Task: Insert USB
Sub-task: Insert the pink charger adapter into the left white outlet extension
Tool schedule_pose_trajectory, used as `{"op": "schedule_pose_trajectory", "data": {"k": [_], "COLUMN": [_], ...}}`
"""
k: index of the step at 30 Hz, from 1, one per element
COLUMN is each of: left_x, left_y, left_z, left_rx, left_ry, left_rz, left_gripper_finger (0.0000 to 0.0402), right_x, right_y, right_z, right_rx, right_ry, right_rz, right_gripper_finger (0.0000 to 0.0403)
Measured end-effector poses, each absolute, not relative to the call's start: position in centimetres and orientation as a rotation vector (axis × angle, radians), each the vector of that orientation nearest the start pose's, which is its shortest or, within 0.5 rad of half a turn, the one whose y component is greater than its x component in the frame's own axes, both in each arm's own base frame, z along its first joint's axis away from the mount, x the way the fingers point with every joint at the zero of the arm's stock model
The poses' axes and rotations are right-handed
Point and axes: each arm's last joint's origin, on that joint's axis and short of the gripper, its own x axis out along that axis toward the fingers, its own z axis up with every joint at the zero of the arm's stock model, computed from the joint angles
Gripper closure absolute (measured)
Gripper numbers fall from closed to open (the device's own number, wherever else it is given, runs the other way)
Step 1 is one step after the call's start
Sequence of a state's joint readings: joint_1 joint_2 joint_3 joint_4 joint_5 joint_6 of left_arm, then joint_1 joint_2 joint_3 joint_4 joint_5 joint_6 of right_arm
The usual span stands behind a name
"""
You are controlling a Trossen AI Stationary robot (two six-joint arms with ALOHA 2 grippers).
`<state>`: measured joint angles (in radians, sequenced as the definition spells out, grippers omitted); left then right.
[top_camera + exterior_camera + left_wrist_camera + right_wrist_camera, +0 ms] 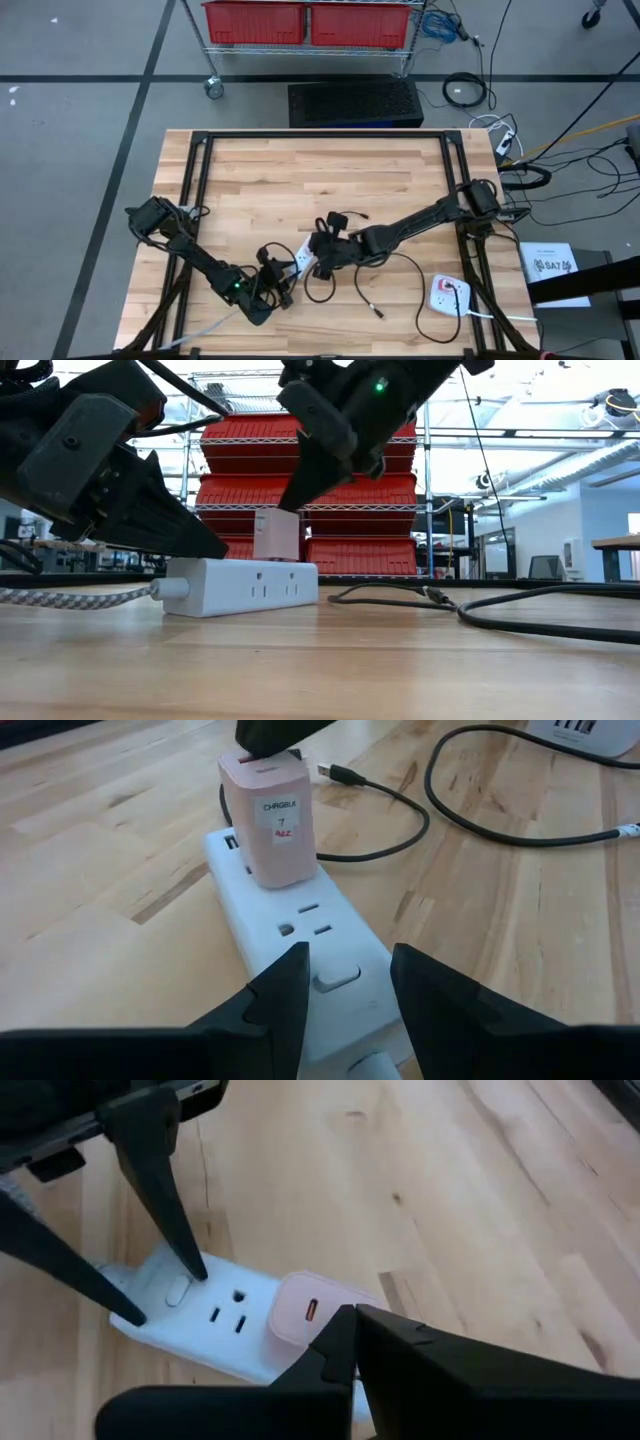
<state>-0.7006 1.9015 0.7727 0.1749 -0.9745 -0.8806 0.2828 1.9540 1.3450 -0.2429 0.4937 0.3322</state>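
The left tool (345, 985), fingers apart, straddles the switch end of the white strip (300, 935), likely to pin it to the worktop (330, 180). A pink charger (268, 820) stands plugged into the strip's far end, port up. The right tool (290, 500), fingers together and empty, presses on the charger's top, probably seating it. The USB plug (340, 772) lies loose just beyond.

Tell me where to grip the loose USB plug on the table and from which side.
Grip the USB plug across its short metal-tipped body, coming straight down from above. It lies flat on the wood beyond the pink charger, its black cable trailing behind, so only its narrow sides offer a hold. This is a judgement.
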Motion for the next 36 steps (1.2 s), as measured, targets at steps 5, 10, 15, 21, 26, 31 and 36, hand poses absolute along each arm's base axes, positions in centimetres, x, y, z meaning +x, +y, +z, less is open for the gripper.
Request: {"op": "schedule_pose_trajectory", "data": {"k": [5, 10, 15, 21, 26, 31, 36], "left_x": [25.5, 25.5, 25.5, 25.5, 25.5, 25.6, 25.6], "left_y": [-18.4, -18.4, -18.3, -18.3, -18.3, -18.3, -18.2], "left_z": [8.9, 8.9, 8.9, 8.9, 8.9, 8.9, 8.9], "left_rx": [-0.134, -0.132, -0.132, -0.133, -0.132, -0.134, -0.137], "left_ry": [0.459, 0.459, 0.460, 0.460, 0.460, 0.462, 0.465], "left_rz": [0.494, 0.493, 0.494, 0.493, 0.493, 0.493, 0.494], "left_gripper_finger": [0.0249, 0.0249, 0.0249, 0.0249, 0.0249, 0.0249, 0.0249], "right_x": [40.8, 40.8, 40.8, 40.7, 40.9, 40.9, 40.7], "right_y": [10.4, 10.4, 10.4, 10.2, 10.1, 10.2, 10.4], "right_z": [18.1, 18.1, 18.0, 17.5, 16.6, 16.2, 16.2], "right_rx": [0.000, 0.012, 0.020, 0.052, 0.053, 0.062, 0.059], "right_ry": [0.722, 0.729, 0.739, 0.784, 0.813, 0.833, 0.848], "right_rz": [-0.333, -0.311, -0.294, -0.290, -0.284, -0.262, -0.250], "right_gripper_finger": [0.0403, 0.0403, 0.0403, 0.0403, 0.0403, 0.0403, 0.0403]}}
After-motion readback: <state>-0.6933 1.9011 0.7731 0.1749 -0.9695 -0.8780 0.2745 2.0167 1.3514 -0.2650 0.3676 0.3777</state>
